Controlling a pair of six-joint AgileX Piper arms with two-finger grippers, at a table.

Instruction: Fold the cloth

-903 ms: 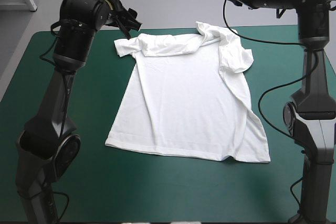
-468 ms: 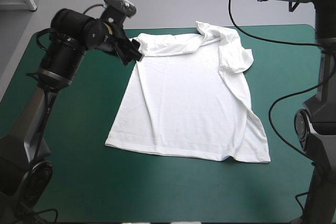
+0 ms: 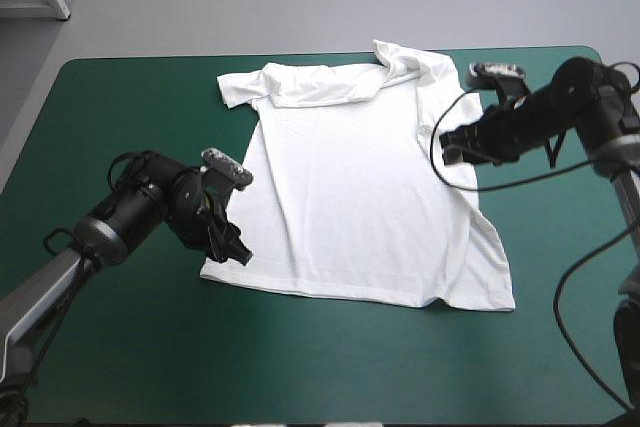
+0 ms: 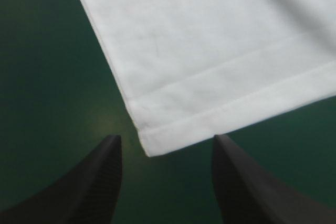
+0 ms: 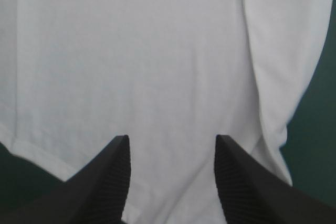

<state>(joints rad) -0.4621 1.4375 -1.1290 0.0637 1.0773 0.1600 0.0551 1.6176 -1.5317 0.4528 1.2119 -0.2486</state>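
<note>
T-shirt [image 3: 350, 187] flat mid-table, collar at 12 o'clock. Light and limp, will drape; the hem corners look like the best holds. Left gripper [image 4: 165, 137] spread, empty, hovering above the 7 o'clock corner. Right gripper [image 5: 170, 138] spread, empty, over the 3 o'clock edge.

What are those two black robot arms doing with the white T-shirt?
They are getting ready to fold it. The T-shirt lies spread out on the teal-green table, a bit rumpled along its right side. The left gripper is open and above the hem corner nearest it, which lies below the fingers and is not pinched. The right gripper is open too, over the shirt's right side below the sleeve. Nothing is folded yet.
</note>
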